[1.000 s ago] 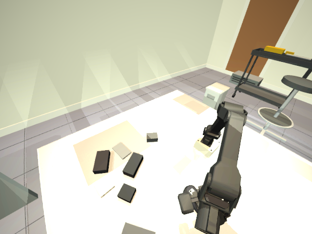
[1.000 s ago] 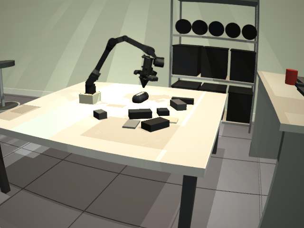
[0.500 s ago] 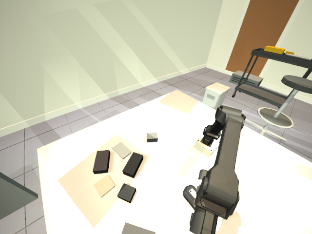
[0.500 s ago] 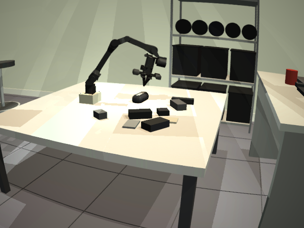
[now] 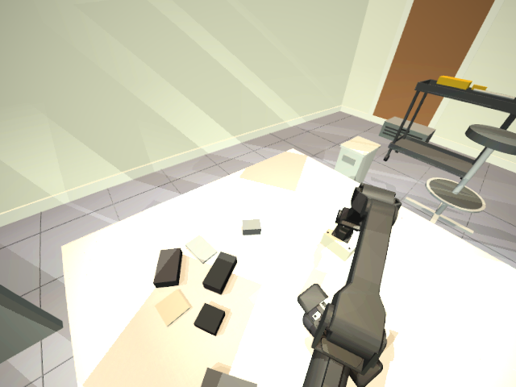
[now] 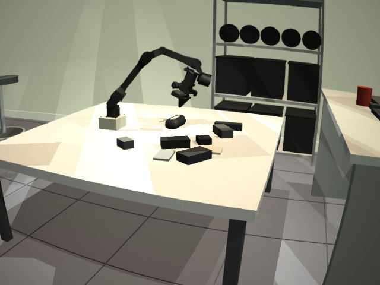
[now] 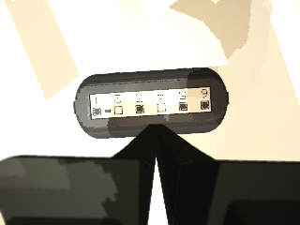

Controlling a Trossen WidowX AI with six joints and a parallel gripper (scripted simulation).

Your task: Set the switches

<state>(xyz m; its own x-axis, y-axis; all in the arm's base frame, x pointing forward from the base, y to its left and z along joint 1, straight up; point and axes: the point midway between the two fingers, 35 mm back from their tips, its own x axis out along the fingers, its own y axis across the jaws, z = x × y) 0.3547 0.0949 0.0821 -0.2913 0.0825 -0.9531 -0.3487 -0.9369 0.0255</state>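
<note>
The controller unit (image 6: 175, 122) (image 7: 155, 127) lies upside down on the bench, a dark rounded bar with its label (image 7: 150, 102) facing up. In the wrist view the label's squares read: 1 filled, 2 empty, 3 filled, 4 empty, 5 filled, 6 filled. A small dash stands between squares 1 and 2. The rocker switches are underneath, hidden. My gripper (image 6: 180, 105) (image 7: 156, 131) is shut and empty. Its tips are above the unit, clear of it in the exterior view, and overlap its long edge in the wrist view. In the top view the arm partly hides the unit.
Dark blocks (image 5: 219, 272) (image 5: 168, 268) (image 5: 210, 318) and a small grey block (image 5: 251, 226) (image 6: 124, 142) lie on the bench. Two thin plates (image 5: 201, 248) (image 5: 172, 307) lie among them. A brown-topped block (image 6: 222, 130) and a dark bar (image 6: 236, 126) lie toward the shelf side.
</note>
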